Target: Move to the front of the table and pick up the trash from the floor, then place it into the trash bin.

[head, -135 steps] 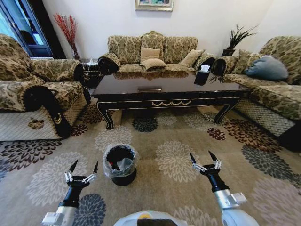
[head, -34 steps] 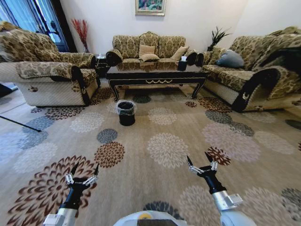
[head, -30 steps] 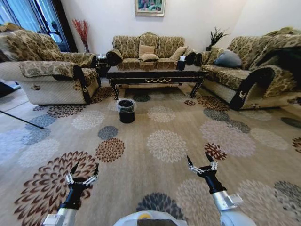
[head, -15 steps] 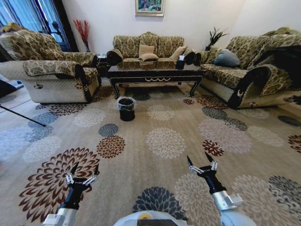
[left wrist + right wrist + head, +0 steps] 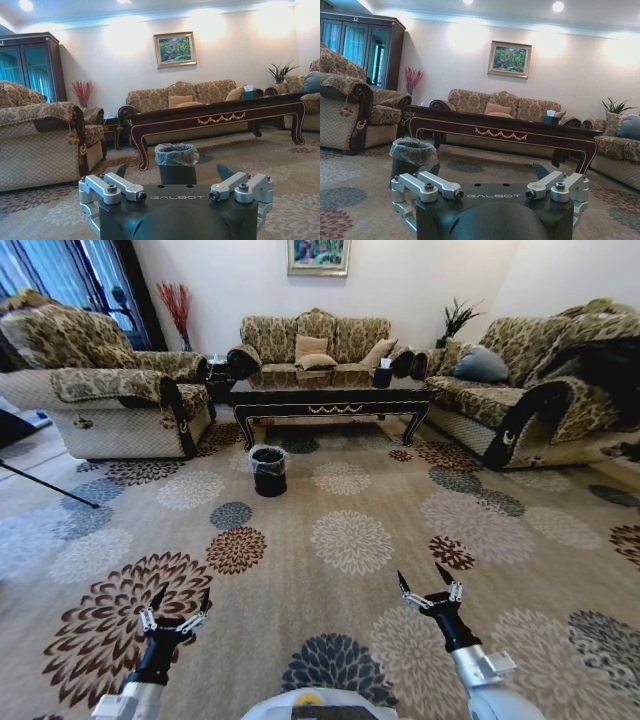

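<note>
We stand well back on the floor (image 5: 330, 570); the bin (image 5: 267, 470) sits by the table (image 5: 330, 400)'s front-left leg. Left gripper (image 5: 176, 605) and right gripper (image 5: 427, 586) hover spread, empty. Risk: no trash visible from here, so a pick may miss it.

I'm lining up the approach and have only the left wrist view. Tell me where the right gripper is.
Observer: In the head view the right gripper hangs low over the floor, well short of the table, with its fingers spread and nothing between them.
Operator: Now give me the left one's fingers.
Observer: The left gripper is open too and empty, level with the right one over the floor.
Operator: Report anything off to the robot's left.
Observer: A thin dark rod slants across the floor in front of the left armchair.
</note>
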You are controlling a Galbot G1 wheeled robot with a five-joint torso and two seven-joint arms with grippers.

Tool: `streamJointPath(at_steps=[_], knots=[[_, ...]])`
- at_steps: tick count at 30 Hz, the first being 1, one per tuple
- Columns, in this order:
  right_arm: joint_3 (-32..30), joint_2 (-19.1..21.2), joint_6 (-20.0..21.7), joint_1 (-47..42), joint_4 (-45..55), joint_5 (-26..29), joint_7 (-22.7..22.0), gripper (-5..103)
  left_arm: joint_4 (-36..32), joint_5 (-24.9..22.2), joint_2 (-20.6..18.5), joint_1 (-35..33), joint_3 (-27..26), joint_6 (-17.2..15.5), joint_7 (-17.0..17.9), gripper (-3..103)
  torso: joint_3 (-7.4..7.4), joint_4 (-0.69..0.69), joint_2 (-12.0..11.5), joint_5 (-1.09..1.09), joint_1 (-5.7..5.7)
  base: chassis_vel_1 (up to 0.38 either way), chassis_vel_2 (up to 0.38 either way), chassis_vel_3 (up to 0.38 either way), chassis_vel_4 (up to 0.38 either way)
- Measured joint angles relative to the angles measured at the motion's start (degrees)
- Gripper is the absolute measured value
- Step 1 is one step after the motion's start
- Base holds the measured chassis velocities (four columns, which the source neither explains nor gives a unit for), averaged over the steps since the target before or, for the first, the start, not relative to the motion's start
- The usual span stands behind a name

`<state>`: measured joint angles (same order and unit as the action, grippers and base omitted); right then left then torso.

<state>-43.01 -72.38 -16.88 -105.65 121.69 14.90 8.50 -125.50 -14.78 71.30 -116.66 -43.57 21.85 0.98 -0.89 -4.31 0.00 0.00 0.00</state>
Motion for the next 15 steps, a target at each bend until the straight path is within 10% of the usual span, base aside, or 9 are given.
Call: streamJointPath(at_steps=[15], knots=[[0.0, 0.0, 0.0, 0.0, 0.0, 0.0, 0.0, 100, 0.0, 0.0, 0.0, 0.0, 0.0, 0.0, 0.0, 100, -0.09, 0.0, 0.1, 0.0, 0.0, 0.025, -0.02, -0.02, 0.019]])
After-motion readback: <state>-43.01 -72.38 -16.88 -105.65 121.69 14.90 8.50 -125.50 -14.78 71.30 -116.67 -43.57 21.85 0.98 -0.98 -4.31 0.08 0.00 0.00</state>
